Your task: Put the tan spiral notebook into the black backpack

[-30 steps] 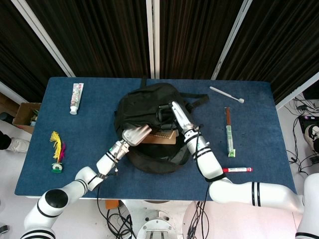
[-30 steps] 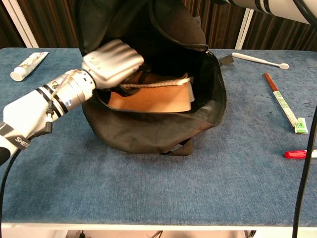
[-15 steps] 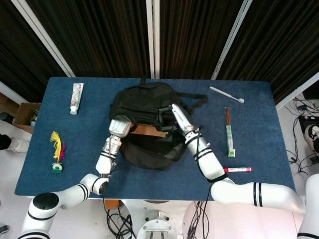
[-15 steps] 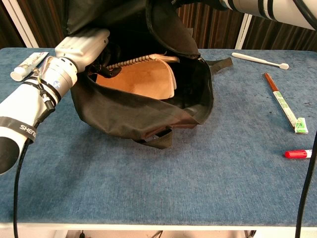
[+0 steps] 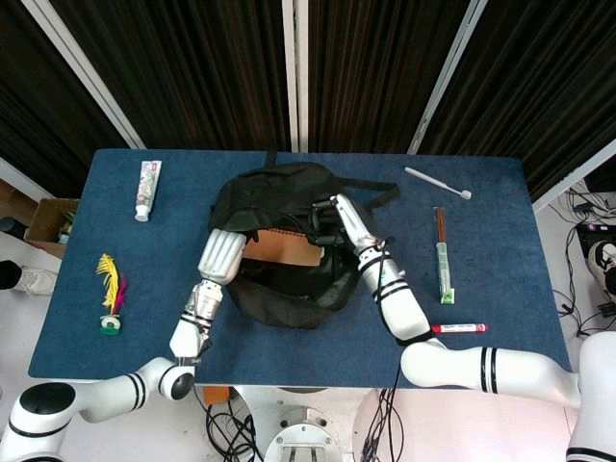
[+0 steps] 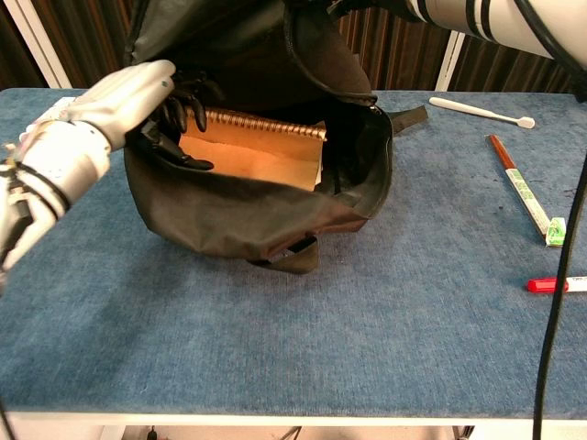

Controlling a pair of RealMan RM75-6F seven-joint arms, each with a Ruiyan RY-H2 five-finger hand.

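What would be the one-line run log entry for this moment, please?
notebook: inside backpack opening | left hand: at opening's left edge, hold unclear | right hand: holding backpack top

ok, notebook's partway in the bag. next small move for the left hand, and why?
Probably draw the left hand out, leaving the tan spiral notebook inside. Its spiral edge is already inside the mouth of the black backpack, the left hand has its fingers at that edge, and the right hand holds the opening up.

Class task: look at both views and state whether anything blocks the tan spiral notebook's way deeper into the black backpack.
Nothing visible does. The tan spiral notebook already sits inside the open mouth of the black backpack. The left robot hand is at its left edge, while the right robot hand holds the upper flap up. The bag's interior behind the notebook is dark.
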